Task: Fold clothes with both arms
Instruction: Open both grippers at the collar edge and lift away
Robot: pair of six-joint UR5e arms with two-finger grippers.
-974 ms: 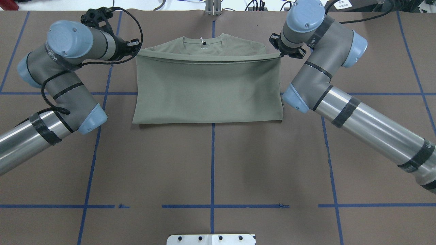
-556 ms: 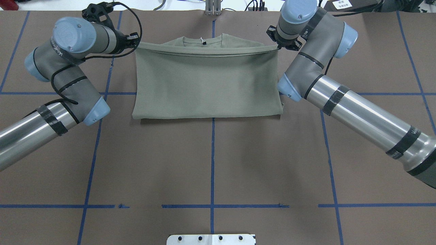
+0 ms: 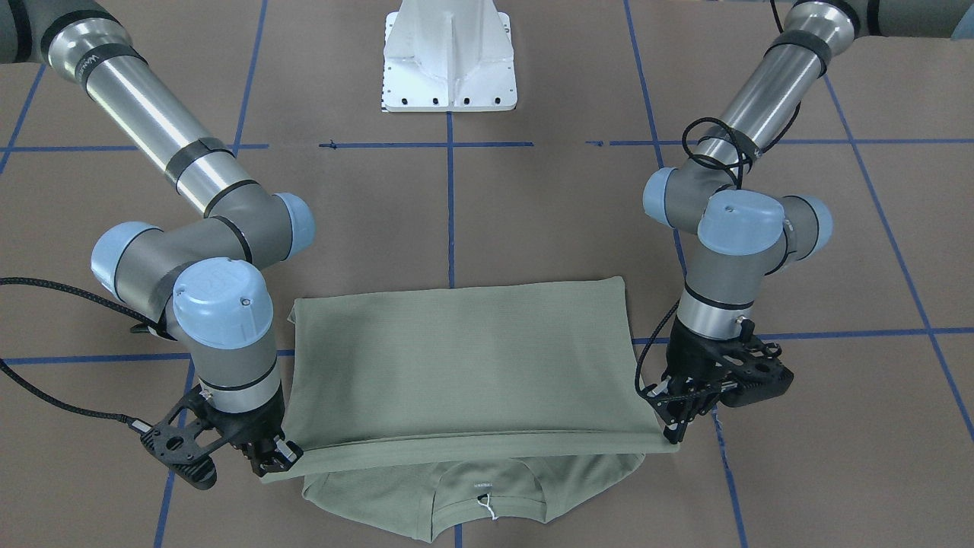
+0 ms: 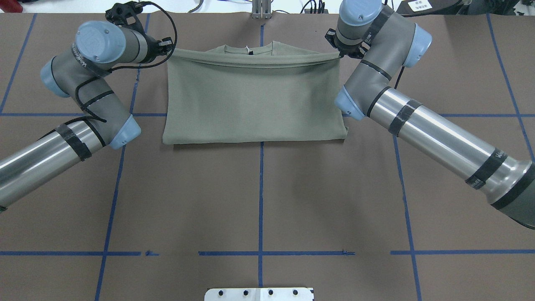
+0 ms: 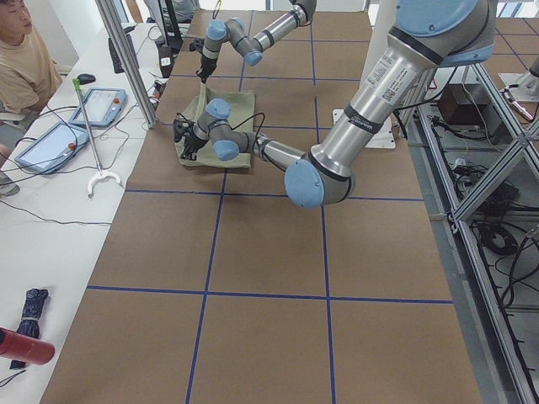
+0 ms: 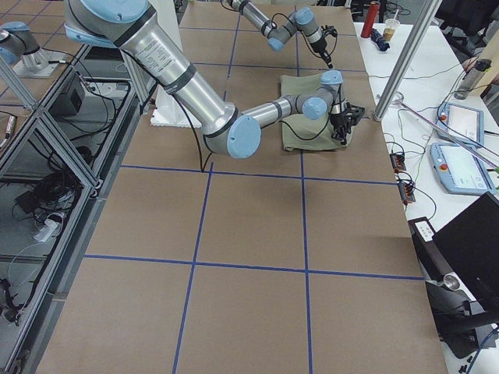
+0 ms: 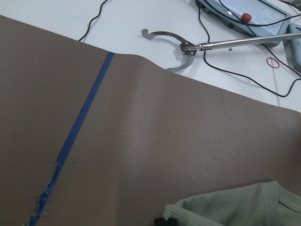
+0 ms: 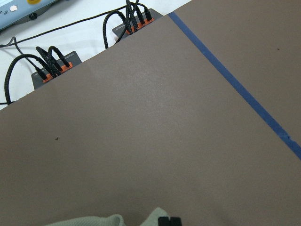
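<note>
Shirt (image 4: 255, 100) hem nearer collar (image 4: 250, 49) than a second ago; left gripper (image 3: 671, 434), right gripper (image 3: 275, 455) clamped on its corners; fold nearly closed.

Sage-green shirt (image 4: 255, 100) lies doubled over on the brown surface (image 4: 259, 200). Left gripper (image 4: 168, 47) and right gripper (image 4: 340, 53) each pinch 1 corner of the top layer's far edge, stretched straight between them, with the collar (image 4: 250, 48) peeking out just beyond.
</note>
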